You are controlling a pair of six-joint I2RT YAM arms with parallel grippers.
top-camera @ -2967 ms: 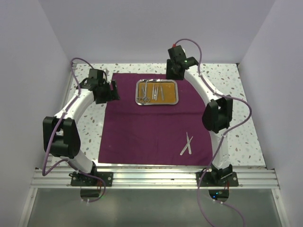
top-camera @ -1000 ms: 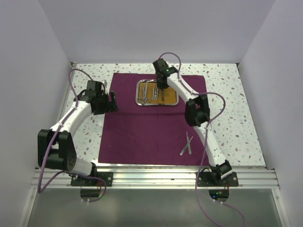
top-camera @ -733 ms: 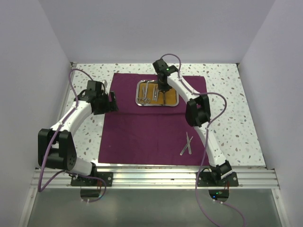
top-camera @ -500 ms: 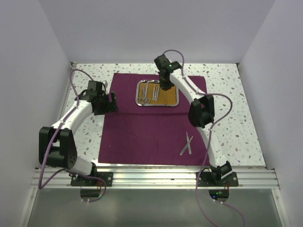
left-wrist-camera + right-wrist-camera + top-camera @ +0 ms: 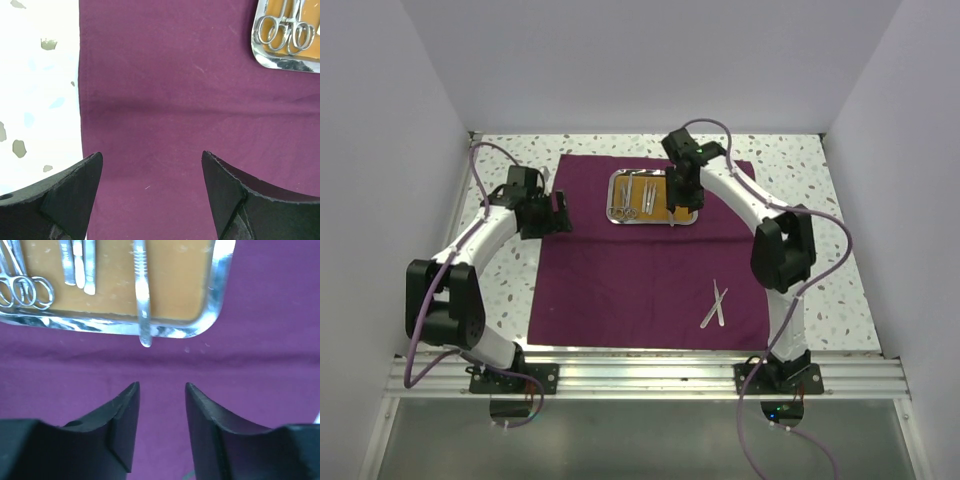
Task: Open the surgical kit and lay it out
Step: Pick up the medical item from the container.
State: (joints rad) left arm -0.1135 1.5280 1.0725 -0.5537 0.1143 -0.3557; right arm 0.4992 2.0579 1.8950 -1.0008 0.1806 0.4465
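Observation:
The dark purple cloth [image 5: 620,280] lies spread flat. The steel tray [image 5: 620,221] with its orange-brown liner stands on the cloth's far part. It holds ring-handled forceps or scissors [image 5: 22,290], short tweezers [image 5: 80,265] and a long thin silver tool [image 5: 142,305] whose end sticks out over the near rim. Two thin silver tools lie crossed on the cloth at the near right. My right gripper [image 5: 161,390] is open and empty over the cloth, just short of the tray's near rim [image 5: 100,327]. My left gripper [image 5: 150,157] is wide open and empty over the cloth's left part.
White speckled tabletop [image 5: 820,250] surrounds the cloth, and its left strip shows in the left wrist view [image 5: 35,90]. White walls close in the back and both sides. The tray's corner [image 5: 285,55] sits far right in the left wrist view.
My right gripper has drawn back from over the tray's middle to its near right edge, and the arm has swung right. The left arm has barely moved.

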